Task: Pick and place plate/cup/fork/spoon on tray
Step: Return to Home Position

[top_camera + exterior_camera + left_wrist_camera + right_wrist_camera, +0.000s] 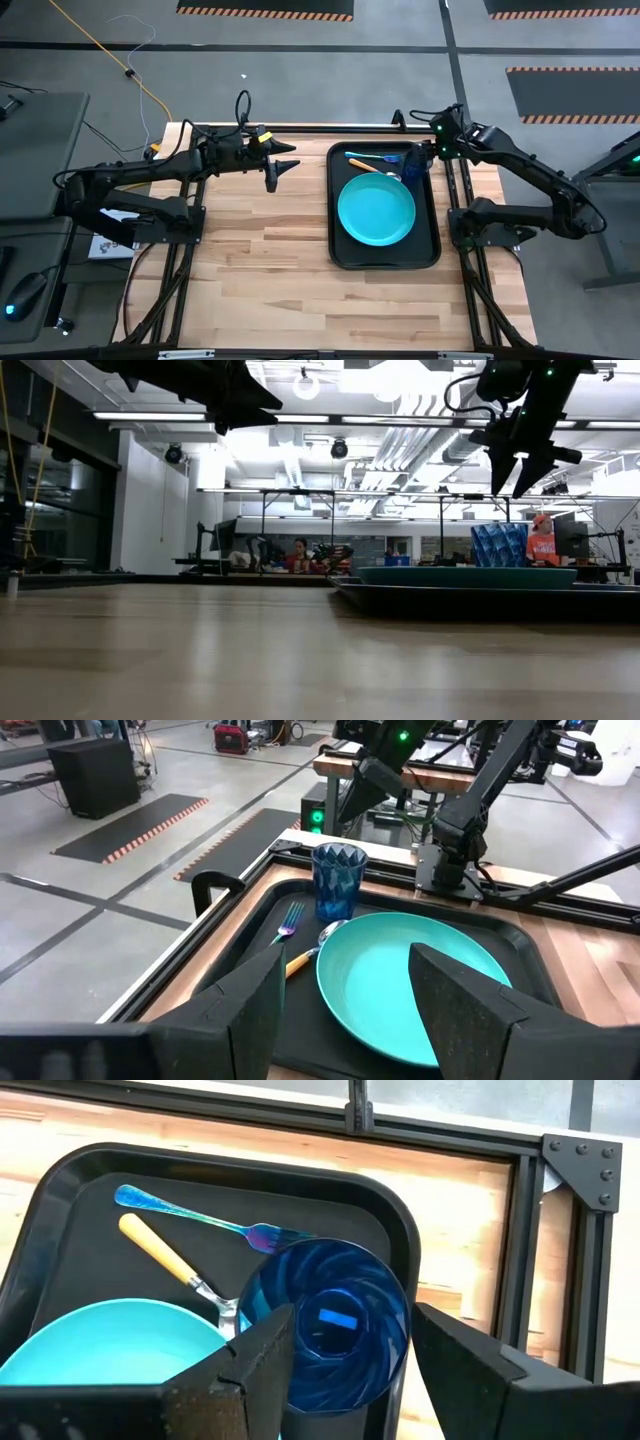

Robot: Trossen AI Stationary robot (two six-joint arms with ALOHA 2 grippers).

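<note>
Both hands hang released, right hand (511, 485) above the cup (415, 163) on the loaded tray (335, 250), left hand (283, 172) over the surface (260, 260); gripping the cup seems next.

Wooden table (260, 250), striped floor mats (265, 7)

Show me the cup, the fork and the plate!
cup (338, 885): left wrist view, on its side wall.
fork (195, 1216): right wrist view, on its handle.
plate (375, 210): high view, on its middle.
</note>
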